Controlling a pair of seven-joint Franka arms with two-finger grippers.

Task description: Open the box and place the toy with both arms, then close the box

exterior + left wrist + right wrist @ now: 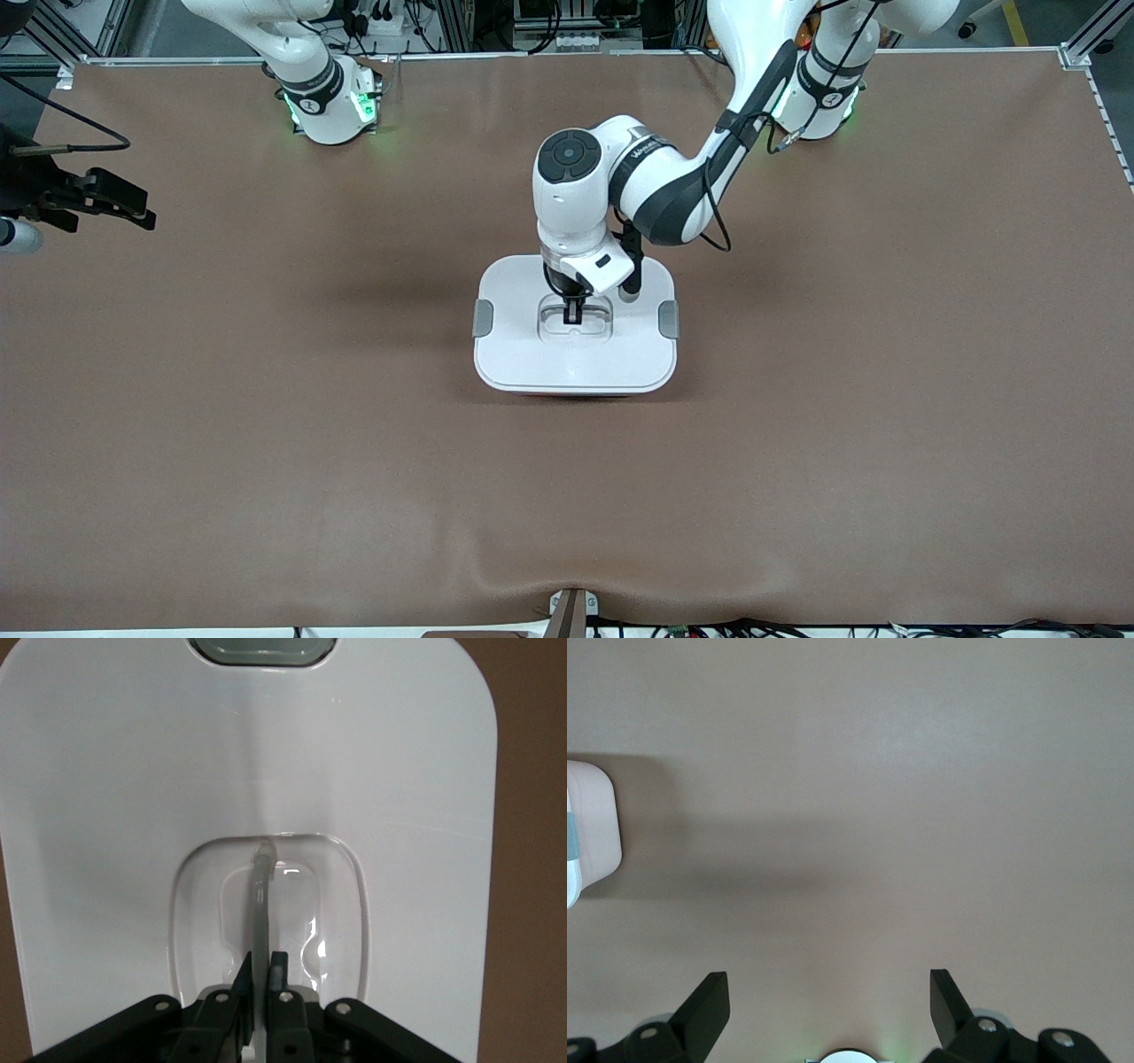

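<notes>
Two arms on your rig: the left one works at the box, the right one waits at the table's right-arm end.
Box [576, 354]: rounded-rectangular, white lid on, sitting mid-table; a thin strip of reddish body shows under the lid edge nearest the front camera.
Side clips: you have one grey clip [483, 318] on the lid's edge toward the right arm's end and another [668, 319] toward the left arm's end.
Handle [260, 904]: a thin upright bar across the lid's recessed centre.
Left gripper [573, 312]: down in the recess, fingers pinched together on the handle bar, one finger each side.
Right gripper [829, 1005]: fingers spread wide with nothing between them, above bare table; a corner of the box shows at the edge of its wrist view.
Writing: you will find lettering on the left arm's forearm, too small to read.
Toy: not visible to you in any view.
Surface: brown mat [266, 443] covering the table, slightly rippled at the edge nearest the front camera.
Room: aluminium framing and cables along the table's edges.
</notes>
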